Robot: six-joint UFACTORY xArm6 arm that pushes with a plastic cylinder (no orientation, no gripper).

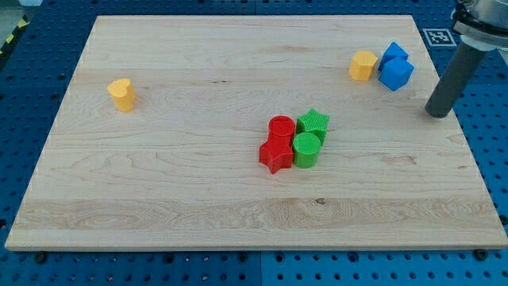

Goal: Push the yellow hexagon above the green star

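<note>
Sitting near the board's top right, the yellow hexagon (363, 65) is beside two blue blocks (394, 66), well apart from the central green star (313, 123). My tip (436, 114) is hovering bare, right of the blue blocks.

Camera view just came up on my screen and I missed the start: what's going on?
An arm with a rod is hovering near blocks on a wooden board. My tip sits near the view's right edge, right of the blue blocks and yellow hexagon, touching neither. The green star sits mid-board in a red-green cluster, hexagon still far off.
</note>
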